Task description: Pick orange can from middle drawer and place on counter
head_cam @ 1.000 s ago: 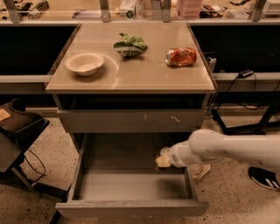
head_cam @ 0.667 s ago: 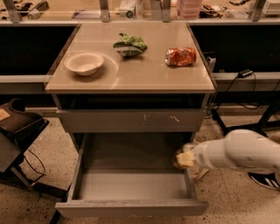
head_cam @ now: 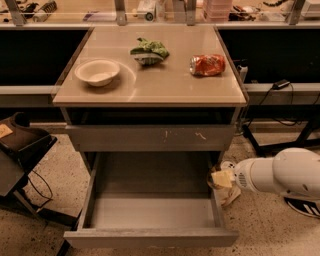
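Clearance comes first: with the gripper [head_cam: 222,180] at the right wall of the drawer [head_cam: 150,210], seemingly clamped on the can [head_cam: 218,175], you lift straight up past the scratched front [head_cam: 150,137] before swinging far onto the counter [head_cam: 165,82].

Speckled beige floor [head_cam: 265,232] under warm light, a cluttered bench [head_cam: 75,11] along the back, a dark stand [head_cam: 20,147] at left.
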Controlling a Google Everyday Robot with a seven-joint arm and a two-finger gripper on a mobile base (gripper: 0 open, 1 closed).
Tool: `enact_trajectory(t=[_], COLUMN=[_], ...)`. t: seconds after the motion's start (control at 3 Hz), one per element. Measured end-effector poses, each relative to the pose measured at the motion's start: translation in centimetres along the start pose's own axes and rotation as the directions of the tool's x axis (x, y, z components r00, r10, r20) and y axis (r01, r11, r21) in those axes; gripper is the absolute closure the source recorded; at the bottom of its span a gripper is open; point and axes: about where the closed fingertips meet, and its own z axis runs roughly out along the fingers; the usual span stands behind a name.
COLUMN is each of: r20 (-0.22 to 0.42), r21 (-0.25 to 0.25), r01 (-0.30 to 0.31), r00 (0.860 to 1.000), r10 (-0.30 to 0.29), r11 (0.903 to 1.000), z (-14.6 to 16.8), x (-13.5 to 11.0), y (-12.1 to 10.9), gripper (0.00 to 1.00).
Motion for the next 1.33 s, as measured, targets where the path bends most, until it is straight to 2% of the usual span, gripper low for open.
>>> enact_trajectory(t=[0.33,0.67,1.0,1.33], r20=[0.011,0.091,0.158,0.163], r21=[-0.018,-0.006,0.058,0.050], r01=[0.038,0.181,0.346,0.370], r00=[0.999,0.979,0.923,0.913], r10=[-0.038,-0.180,-0.351,-0.374], r11=[0.9991,0.9834,0.9366,0.9275], z=[-2.0,-9.5,-19.5,-22.1], x=[-2.6,-10.3,-19.5,-21.7], y=[0.6,2.2,6.2,7.7], gripper=[1.00,1.00,1.00,1.00])
